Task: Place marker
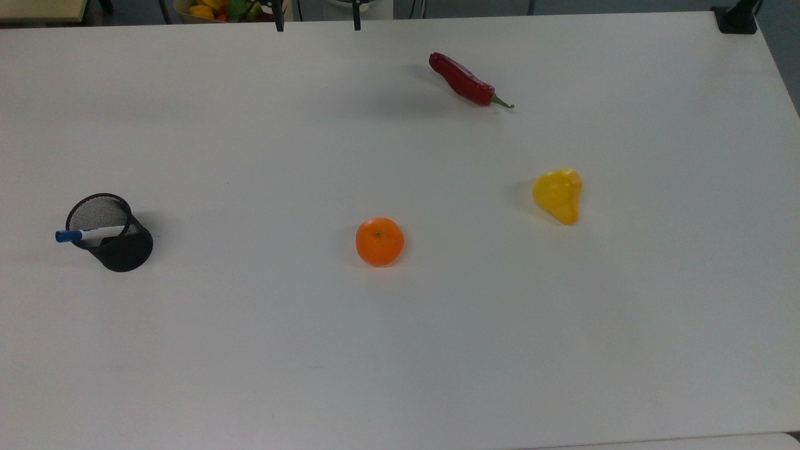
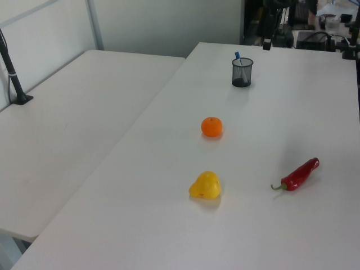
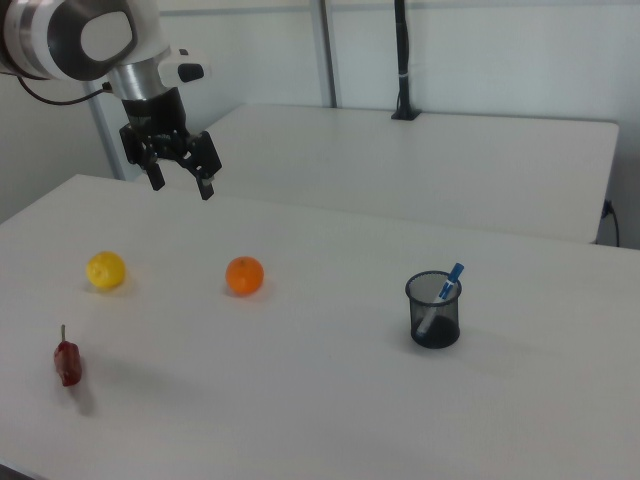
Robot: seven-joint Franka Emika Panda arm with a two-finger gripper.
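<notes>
The marker (image 1: pixel 87 235), white with a blue cap, stands tilted inside a black mesh cup (image 1: pixel 119 247) at the top view's left, cap sticking out over the rim. The marker (image 3: pixel 446 286) and cup (image 3: pixel 434 315) also show at the right view's right, and the marker (image 2: pixel 238 56) and cup (image 2: pixel 242 73) far back in the left view. My gripper (image 3: pixel 181 187) hangs open and empty above the table, well apart from the cup, over the far side. Its two fingertips (image 1: pixel 279 24) poke in at the top view's upper edge.
An orange (image 1: pixel 379 241) lies mid-table, a yellow fruit (image 1: pixel 558 195) to the top view's right, a red chili (image 1: pixel 465 81) near the far edge. A basket of toy fruit (image 1: pixel 219 9) and a black clamp (image 1: pixel 736 20) sit past the table (image 1: pixel 400 350). A second table (image 2: pixel 73 124) adjoins.
</notes>
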